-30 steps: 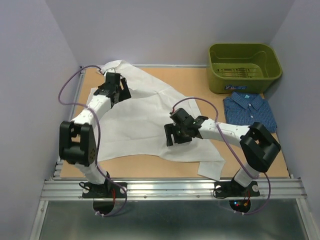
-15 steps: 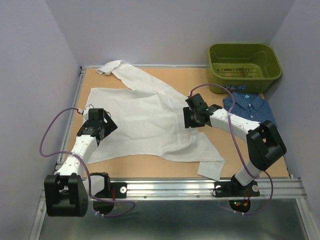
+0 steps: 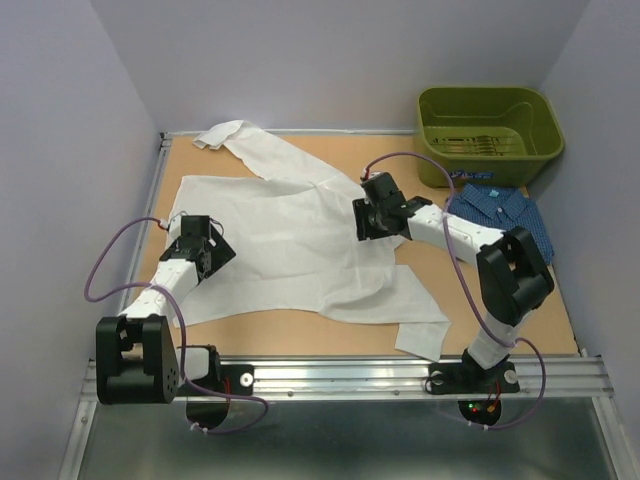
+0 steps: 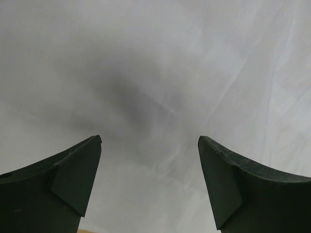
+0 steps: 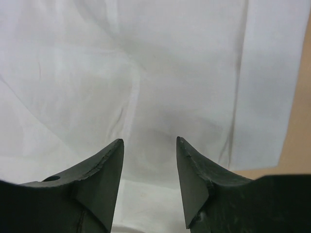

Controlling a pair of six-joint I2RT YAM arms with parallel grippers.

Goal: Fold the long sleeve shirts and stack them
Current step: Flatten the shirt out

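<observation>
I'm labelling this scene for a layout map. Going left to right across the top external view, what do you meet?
left gripper → right gripper → dark blue shirt. The white shirt spreads under both grippers, and the green bin overlaps the dark blue shirt, so both are left out.

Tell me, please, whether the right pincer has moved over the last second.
Yes: the right pincer has moved back across the white shirt, closer to the green bin.

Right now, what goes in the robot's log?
white shirt: spread out; blue shirt: folded; left gripper: open over white shirt; right gripper: part open over white shirt
</observation>
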